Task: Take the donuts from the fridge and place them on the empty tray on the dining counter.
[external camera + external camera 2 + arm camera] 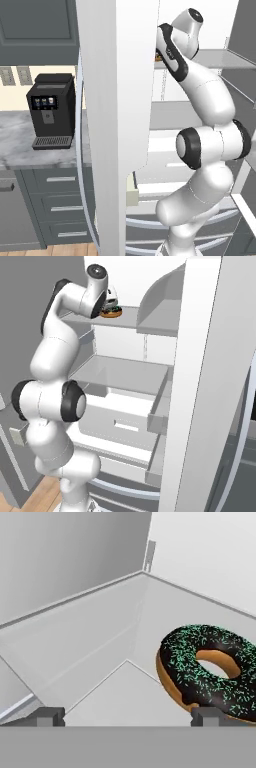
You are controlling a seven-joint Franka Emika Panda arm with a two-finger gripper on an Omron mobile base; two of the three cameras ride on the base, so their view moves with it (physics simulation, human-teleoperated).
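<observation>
Left base view: the open fridge (120, 100) door stands edge-on and screens most of the interior; the white arm reaches past it toward the top shelf (220, 57), and a black coffee machine (51, 111) sits on the marble worktop (20, 145) over grey drawers to the left. Right base view: the fridge interior is exposed, with the top shelf, a lower shelf and white drawers; one donut (111, 312) lies on the top shelf at the arm's hand, which hides part of it.

Hand view: the donut (212, 664) is a tan ring with dark chocolate icing and green sprinkles, lying flat on the pale shelf. It sits off-centre, toward the right finger tip of the pincer (127, 716), whose tip overlaps the donut's near edge; whether they touch cannot be told. The pincer is released, its two tips spread wide with nothing between them.

The shelf floor left of the donut lies bare up to the side wall and the rear corner. In the right base view, the shelf's front edge is open toward the arm.
</observation>
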